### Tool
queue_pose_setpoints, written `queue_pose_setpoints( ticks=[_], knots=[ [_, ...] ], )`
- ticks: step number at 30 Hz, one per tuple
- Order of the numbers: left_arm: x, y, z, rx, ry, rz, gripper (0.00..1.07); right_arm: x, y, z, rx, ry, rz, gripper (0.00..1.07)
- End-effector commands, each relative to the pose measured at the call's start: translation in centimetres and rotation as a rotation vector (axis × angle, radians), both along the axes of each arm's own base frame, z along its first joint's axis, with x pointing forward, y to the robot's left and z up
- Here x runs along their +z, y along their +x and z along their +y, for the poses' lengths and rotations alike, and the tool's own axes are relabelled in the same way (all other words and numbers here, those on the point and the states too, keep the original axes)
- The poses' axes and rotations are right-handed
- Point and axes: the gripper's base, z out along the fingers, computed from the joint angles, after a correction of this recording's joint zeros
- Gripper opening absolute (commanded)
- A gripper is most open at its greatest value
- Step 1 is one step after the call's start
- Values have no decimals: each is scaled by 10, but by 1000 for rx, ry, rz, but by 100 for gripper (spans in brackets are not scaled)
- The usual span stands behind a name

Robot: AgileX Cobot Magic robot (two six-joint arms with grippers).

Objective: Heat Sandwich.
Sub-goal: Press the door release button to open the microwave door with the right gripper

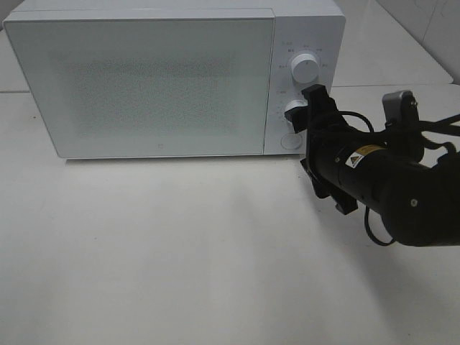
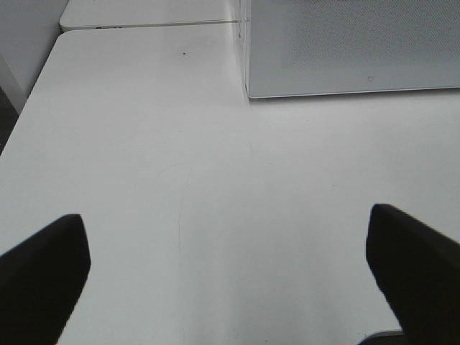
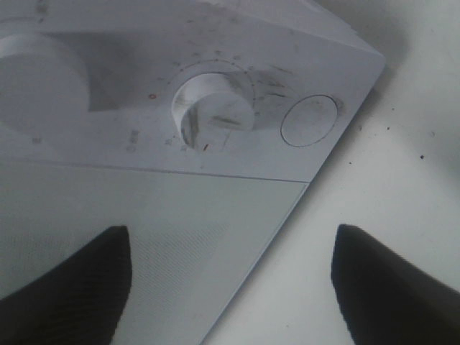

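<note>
No sandwich shows in any view. The white microwave stands at the back of the table with its door shut. My right gripper is turned on its side just in front of the control panel, facing the lower knob and the round button. In the right wrist view the gripper is open with nothing between its dark fingers, and the lower knob lies just ahead, untouched. My left gripper is open over bare table, near the microwave's left front corner.
An upper knob sits above the lower one on the panel. The white table stretches in front of the microwave. The right arm's black cables hang beside it. A seam with a second table runs behind.
</note>
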Motion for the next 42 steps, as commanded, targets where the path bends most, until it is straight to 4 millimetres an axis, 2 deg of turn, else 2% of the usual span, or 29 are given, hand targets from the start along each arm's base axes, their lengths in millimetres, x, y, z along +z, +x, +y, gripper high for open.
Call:
queue_pose_setpoints(
  ticks=[1,5,10,11,20,28,36,38,41,42],
  knots=[
    [0,-3,0,3,-3,-32,100,6,-3,0,62,-86,-10,76],
    [0,-3,0,3,-3,-32,100,14,-13,0,250,-330,15,76],
    [0,-3,0,3,-3,-32,100,17,-19,0,361,-454,26,76],
    [0,-3,0,3,-3,-32,100,16,-23,0,437,-530,40,76],
    [0,-3,0,3,-3,-32,100,22,-36,6,735,-711,107,76],
    [0,-3,0,3,-3,-32,100,43,-50,12,1106,-861,199,76],
    [0,-3,0,3,-3,-32,100,69,-59,4,1229,-954,302,76],
    [0,-3,0,3,-3,-32,100,82,-64,-3,1234,-984,337,76],
    [0,-3,0,3,-3,-32,100,92,-69,-7,1226,-985,351,76],
    [0,-3,0,3,-3,-32,100,101,-75,-12,1229,-991,350,76]
  ],
)
